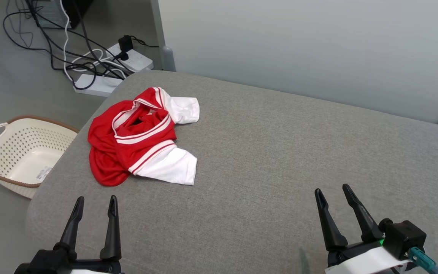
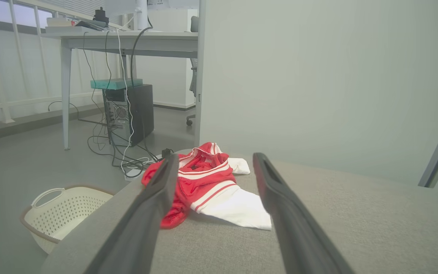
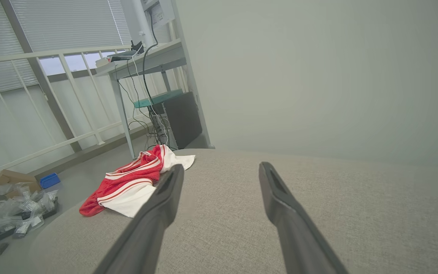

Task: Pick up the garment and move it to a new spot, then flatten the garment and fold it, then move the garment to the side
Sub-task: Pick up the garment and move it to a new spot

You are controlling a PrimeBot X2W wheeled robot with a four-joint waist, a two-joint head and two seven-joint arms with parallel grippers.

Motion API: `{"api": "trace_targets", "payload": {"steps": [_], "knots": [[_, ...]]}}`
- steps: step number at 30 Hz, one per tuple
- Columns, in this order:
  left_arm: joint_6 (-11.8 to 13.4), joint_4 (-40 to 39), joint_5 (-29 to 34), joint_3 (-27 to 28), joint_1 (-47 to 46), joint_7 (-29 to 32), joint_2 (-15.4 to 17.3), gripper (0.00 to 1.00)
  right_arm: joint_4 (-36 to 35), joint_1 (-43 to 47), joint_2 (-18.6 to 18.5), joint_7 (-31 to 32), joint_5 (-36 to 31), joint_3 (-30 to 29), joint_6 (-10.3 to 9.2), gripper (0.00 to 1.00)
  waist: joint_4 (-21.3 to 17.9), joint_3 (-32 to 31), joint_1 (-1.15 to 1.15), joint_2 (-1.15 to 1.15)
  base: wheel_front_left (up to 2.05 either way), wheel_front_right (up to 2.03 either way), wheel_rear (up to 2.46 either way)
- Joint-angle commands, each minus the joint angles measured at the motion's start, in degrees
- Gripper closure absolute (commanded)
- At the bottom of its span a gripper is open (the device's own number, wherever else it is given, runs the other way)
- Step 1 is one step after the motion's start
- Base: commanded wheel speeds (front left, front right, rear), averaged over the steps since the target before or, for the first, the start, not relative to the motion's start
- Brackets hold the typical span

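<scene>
The left gripper (image 1: 96, 198) and the right gripper (image 1: 332, 188) both hover low over the near side of the grey cushion (image 1: 280, 152). Their long dark fingers are spread wide and hold nothing, which looks like a ready stance for the first pick. The garment (image 1: 143, 137) lies just ahead of the left fingertips and a little to their inner side, framed between that gripper's two fingers in its wrist view. It is well apart from the right fingers, far off toward their left. So the left arm seems better placed to reach first, and the cushion ahead of the right fingers offers room for the new spot. The garment is a crumpled heap: thin red jersey cloth, white sleeves, and white-and-red striped bands around an upturned neck opening. Its limp folds will probably sag when lifted. The cushion is a coarse woven fabric with a rounded corner. Beyond that corner, outward of the left fingers, a cream perforated plastic basket (image 1: 13, 144) with a brown rim stands on the floor.
</scene>
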Motion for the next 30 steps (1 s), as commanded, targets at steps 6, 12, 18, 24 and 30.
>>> {"api": "trace_targets", "payload": {"steps": [6, 12, 18, 24, 30], "knots": [[1.09, -1.51, -1.1, 2.36, -2.84, -0.18, 0.2, 0.0, -2.04, -2.19, -0.42, -0.35, 0.03, 1.96, 0.0, 0.0, 3.25, 0.74, 0.0, 0.0, 0.0, 0.0, 0.0], [1.39, -1.51, -1.54, 2.43, -3.04, -0.18, 0.2, 0.0, -1.95, -2.64, -0.42, -0.35, 0.0, 1.77, 0.0, 0.0, 5.43, 1.41, 0.0, 0.0, 0.0, 0.0, 0.0], [1.76, -1.52, -1.98, 2.49, -3.15, -0.18, 0.2, 0.0, -1.88, -2.86, -0.42, -0.35, -0.08, 1.88, 0.0, 0.0, 6.67, 1.71, 0.0, 0.0, 0.0, 0.0, 0.0], [2.0, -1.5, -2.28, 2.33, -3.18, -0.18, 0.2, 0.0, -1.85, -2.95, -0.42, -0.35, -0.15, 1.71, 0.0, 0.0, 7.24, 1.73, 0.0, 0.0, 0.0, 0.0, 0.0], [2.24, -1.48, -2.62, 2.3, -3.06, -0.18, 0.2, 0.0, -1.7, -3.03, -0.42, -0.35, -0.27, 1.77, 0.0, 0.0, 7.18, 1.73, 0.0, 0.0, 0.0, 0.0, 0.0]]}}
